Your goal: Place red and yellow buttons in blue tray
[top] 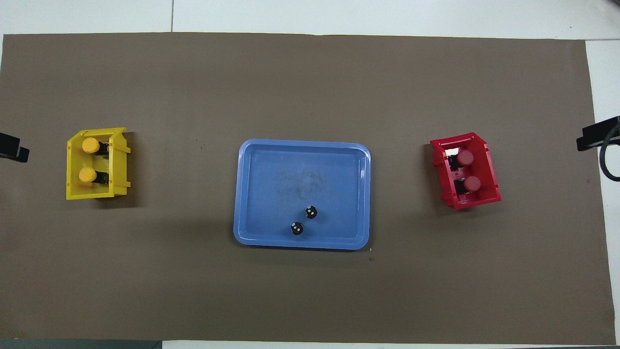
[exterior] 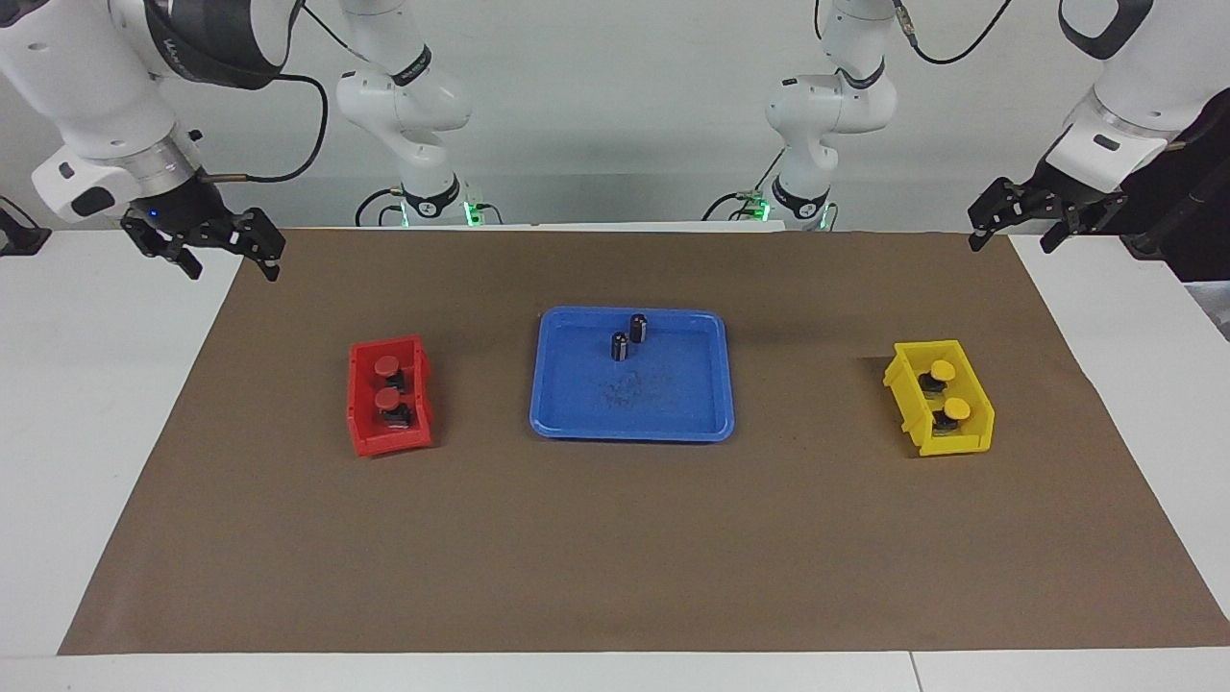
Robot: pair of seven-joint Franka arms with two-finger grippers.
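Two red buttons point(exterior: 386, 366) point(exterior: 388, 398) sit in a red bin point(exterior: 370, 437) toward the right arm's end of the table; they also show in the overhead view point(top: 465, 157) point(top: 472, 183). Two yellow buttons point(exterior: 944, 370) point(exterior: 954, 410) sit in a yellow bin point(exterior: 961, 444) toward the left arm's end, also seen from overhead point(top: 90, 145) point(top: 87, 175). The blue tray point(exterior: 673, 394) point(top: 271, 194) lies midway between the bins. My right gripper point(exterior: 231, 259) and left gripper point(exterior: 1011, 240) are open and empty, raised at the right and left ends of the mat.
Two dark capless cylinders point(exterior: 638, 328) point(exterior: 620, 346) stand in the tray's part nearest the robots, also seen from overhead point(top: 311, 212) point(top: 297, 228). A brown mat point(exterior: 615, 538) covers the table. The black grippers point(top: 12, 148) point(top: 598, 133) stick in at both table ends.
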